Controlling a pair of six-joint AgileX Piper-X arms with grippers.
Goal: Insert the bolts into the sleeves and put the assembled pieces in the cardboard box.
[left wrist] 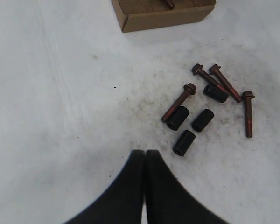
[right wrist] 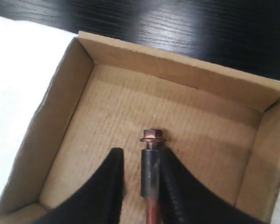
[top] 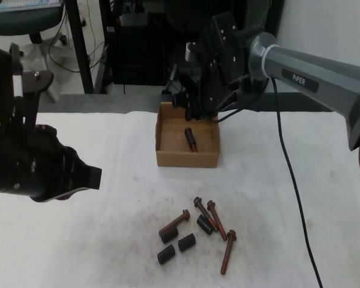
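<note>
One sleeved bolt (right wrist: 150, 172), in box (right wrist: 177, 70), below right gripper (right wrist: 142, 158)

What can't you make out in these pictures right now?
1. Right wrist view: tip of the bolt, cut off by the frame edge between the fingers of the right gripper.
2. Left wrist view: most of the box, cut off by the edge.
3. High view: the box's far wall, hidden behind the right gripper.

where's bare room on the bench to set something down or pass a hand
Bare bench lies between the cardboard box and the cluster of loose bolts and sleeves, between that cluster and the left gripper, and from the cluster across to the black cable. Crowded: the cluster itself, and over the box, where the right gripper hangs above the assembled piece.
</note>
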